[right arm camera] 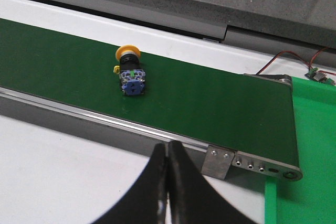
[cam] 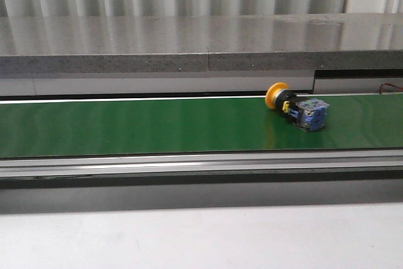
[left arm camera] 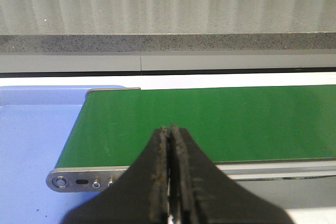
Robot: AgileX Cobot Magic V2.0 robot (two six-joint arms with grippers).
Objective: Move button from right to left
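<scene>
Front view gives you the button (cam: 297,109) lying on its side on the green belt (cam: 138,127), toward the right end of the worktop (cam: 201,237) and close to the belt's far edge. Its yellow cap faces left and away from you, and the blue-grey block trails toward the right. Nothing touches it, and neither arm shows in this view.

Your right wrist camera sees the same button (right arm camera: 129,72) on the belt (right arm camera: 210,103), well apart from the right pincer (right arm camera: 167,182). That pincer is closed with nothing in it, the two black fingers pressed together, and it hangs over the near side of the worktop, short of the belt's metal rail (right arm camera: 105,121). Red and black wires (right arm camera: 283,59) run beyond the belt's right end.

Your left wrist camera shows the left pincer (left arm camera: 170,177) closed and empty too, near the belt's left end (left arm camera: 210,124), where a blue surface (left arm camera: 31,145) lies beside the roller bracket (left arm camera: 79,181).
</scene>
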